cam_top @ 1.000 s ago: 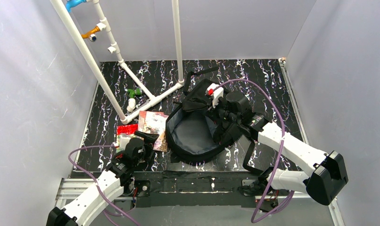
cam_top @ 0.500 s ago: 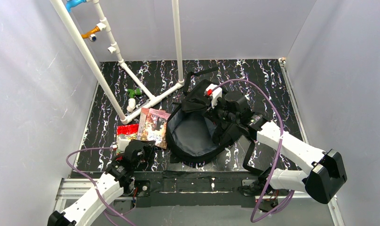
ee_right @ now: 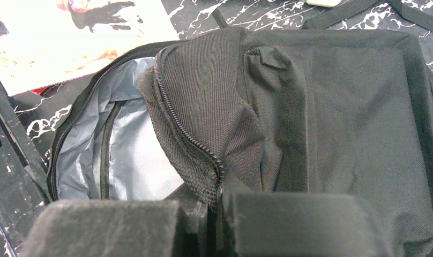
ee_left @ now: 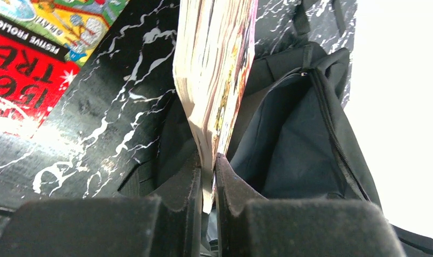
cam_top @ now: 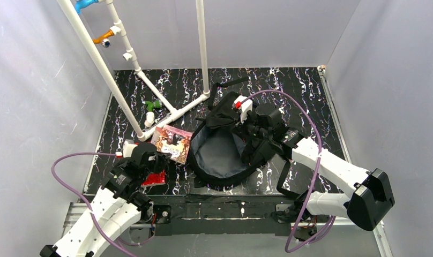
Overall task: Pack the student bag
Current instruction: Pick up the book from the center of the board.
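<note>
The student bag (cam_top: 221,152) lies open mid-table, its grey lining showing. My right gripper (cam_top: 246,131) is shut on the bag's zipper edge at its right rim, holding the mouth up; in the right wrist view the jaws (ee_right: 217,193) pinch the zipper tape of the bag (ee_right: 337,118). My left gripper (cam_top: 159,153) is shut on a colourful paperback book (cam_top: 173,143), held just left of the bag's mouth. In the left wrist view the gripper (ee_left: 206,174) clamps the book (ee_left: 217,69) by its lower edge, page edges up, with the bag (ee_left: 300,139) open behind it.
A red booklet (cam_top: 154,178) lies flat on the table under my left arm, also the red booklet (ee_left: 27,80) at the wrist view's left. A white pipe frame (cam_top: 150,91) stands at the back left with a green and white toy (cam_top: 151,110) beside it. Walls close in on three sides.
My left gripper closed on the paperback and raised it off the table, swinging left and up. The red booklet beneath it is now uncovered. The right arm kept its hold.
</note>
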